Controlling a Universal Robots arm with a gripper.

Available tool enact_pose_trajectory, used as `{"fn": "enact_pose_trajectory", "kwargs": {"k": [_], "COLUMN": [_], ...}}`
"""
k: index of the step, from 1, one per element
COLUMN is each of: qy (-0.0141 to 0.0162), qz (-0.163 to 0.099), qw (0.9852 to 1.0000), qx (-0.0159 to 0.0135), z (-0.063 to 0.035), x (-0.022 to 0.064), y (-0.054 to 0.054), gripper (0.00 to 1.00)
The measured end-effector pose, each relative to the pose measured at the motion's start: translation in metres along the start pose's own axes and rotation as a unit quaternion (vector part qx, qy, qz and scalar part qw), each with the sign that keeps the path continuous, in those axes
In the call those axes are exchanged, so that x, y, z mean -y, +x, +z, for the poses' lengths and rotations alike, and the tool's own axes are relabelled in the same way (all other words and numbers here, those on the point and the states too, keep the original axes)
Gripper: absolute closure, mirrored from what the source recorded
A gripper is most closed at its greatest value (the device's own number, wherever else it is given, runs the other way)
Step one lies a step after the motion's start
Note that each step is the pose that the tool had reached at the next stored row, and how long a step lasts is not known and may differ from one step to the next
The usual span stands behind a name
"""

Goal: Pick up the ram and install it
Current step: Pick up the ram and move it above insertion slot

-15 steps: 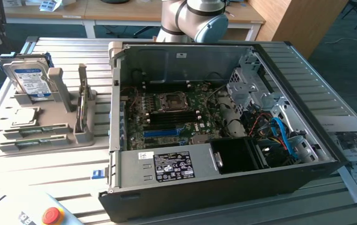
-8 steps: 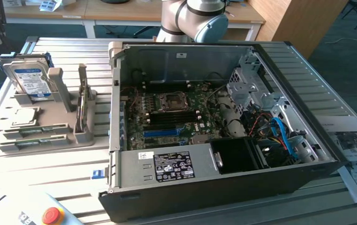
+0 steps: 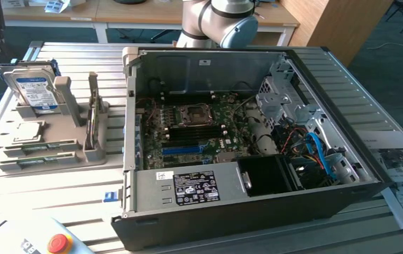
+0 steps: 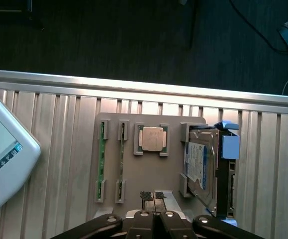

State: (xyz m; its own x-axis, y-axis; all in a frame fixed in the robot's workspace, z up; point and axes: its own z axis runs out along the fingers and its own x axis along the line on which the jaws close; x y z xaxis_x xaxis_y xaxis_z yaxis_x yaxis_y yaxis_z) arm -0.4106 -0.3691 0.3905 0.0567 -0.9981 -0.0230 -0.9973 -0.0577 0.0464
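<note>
While the arm [image 3: 222, 21] hangs above the tray [image 4: 173, 169], its jaws are closed, empty.

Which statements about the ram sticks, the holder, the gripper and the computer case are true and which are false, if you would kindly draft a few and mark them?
1. Two ram sticks sit in slots of the grey holder. True.
2. The gripper is clamped on a ram stick. False: it is shut but holds nothing, and hangs above the holder; both sticks are in their slots.
3. The hard drive stands on edge in the holder. True.
4. The computer case is closed up with its side panel on. False: it lies open, with the motherboard showing.
5. A square chip lies in the holder between the ram sticks and the hard drive. True.
</note>
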Motion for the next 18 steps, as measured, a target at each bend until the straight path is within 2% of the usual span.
{"fn": "enact_pose_trajectory", "kwargs": {"k": [13, 18], "qy": [-0.0016, -0.0016], "qz": [0.0, 0.0], "qw": [1.0, 1.0], "qx": [-0.0004, -0.0004], "z": [-0.0005, -0.0006], "x": [-0.0016, -0.0016], "y": [0.027, 0.028], "gripper": [0.9, 0.9]}}
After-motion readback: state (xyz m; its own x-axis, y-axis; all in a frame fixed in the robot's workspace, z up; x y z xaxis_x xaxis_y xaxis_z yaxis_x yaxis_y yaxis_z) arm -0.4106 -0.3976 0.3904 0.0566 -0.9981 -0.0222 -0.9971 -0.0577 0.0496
